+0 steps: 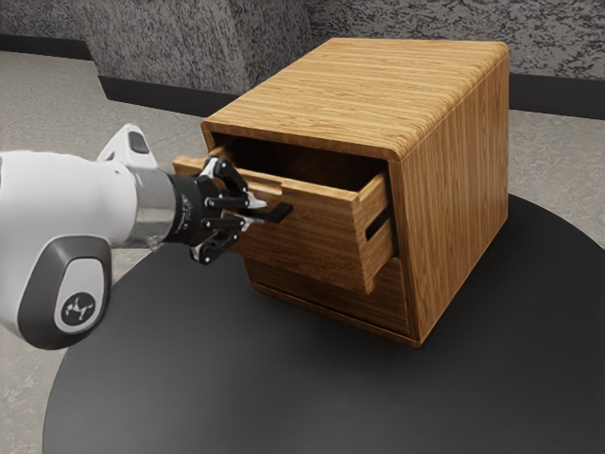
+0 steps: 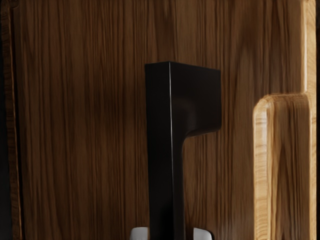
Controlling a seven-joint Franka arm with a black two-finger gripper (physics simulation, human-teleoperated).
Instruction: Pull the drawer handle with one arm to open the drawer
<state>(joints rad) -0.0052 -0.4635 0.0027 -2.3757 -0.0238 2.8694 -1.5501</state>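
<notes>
Gripper (image 1: 251, 211) clenched on the drawer handle (image 1: 277, 213); drawer (image 1: 321, 241) partly out.
From the exterior view's left, the arm (image 1: 66, 213) reaches level to the drawer front. The jaws clamp the black handle from two sides, and in the wrist view both pads (image 2: 139, 233) touch its flanks. To the right, the drawer projects part-way from the wooden cabinet (image 1: 449, 161). The black table (image 1: 378, 397) lies bare on the near side.

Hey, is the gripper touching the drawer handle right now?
Touching. In the wrist view the handle runs between the pale pads of the gripper, which press against its sides.
</notes>
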